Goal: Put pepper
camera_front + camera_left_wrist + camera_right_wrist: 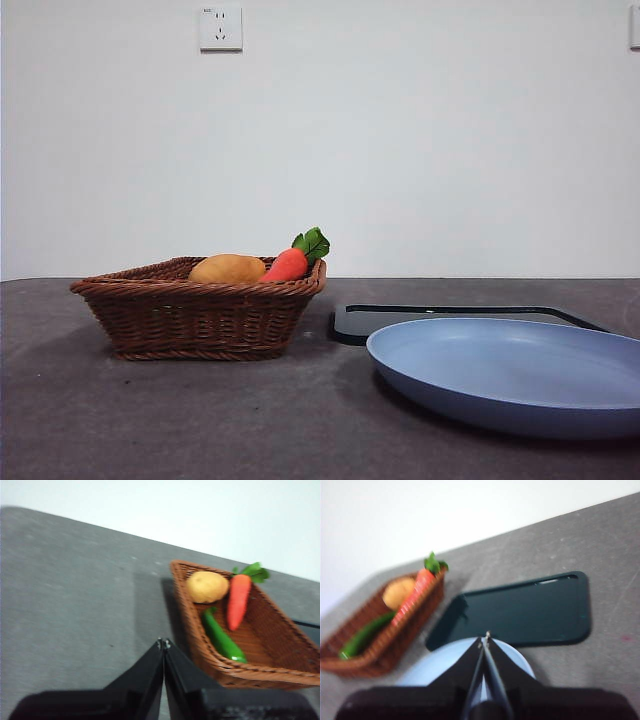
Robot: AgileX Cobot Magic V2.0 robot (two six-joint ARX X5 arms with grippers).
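The pepper (pixel 222 638), long and glossy dark green, lies on the floor of a brown wicker basket (pixel 295 672) beside a tan potato (pixel 206 586) and an orange carrot (pixel 238 600). The right wrist view also shows the pepper (pixel 365 634) in the basket (pixel 375 665). In the front view the basket (pixel 200 320) hides the pepper; only the potato (pixel 227 268) and carrot (pixel 292 262) rise above its rim. My left gripper (pixel 163 643) is shut and empty, hanging above bare table beside the basket. My right gripper (pixel 485 639) is shut and empty above a blue plate (pixel 435 667).
A blue plate (pixel 510 375) sits at the front right of the grey table. Behind it lies a flat black tray (pixel 355 322), also seen in the right wrist view as a dark tray (pixel 520 610). A white wall with a socket (pixel 221 28) stands behind.
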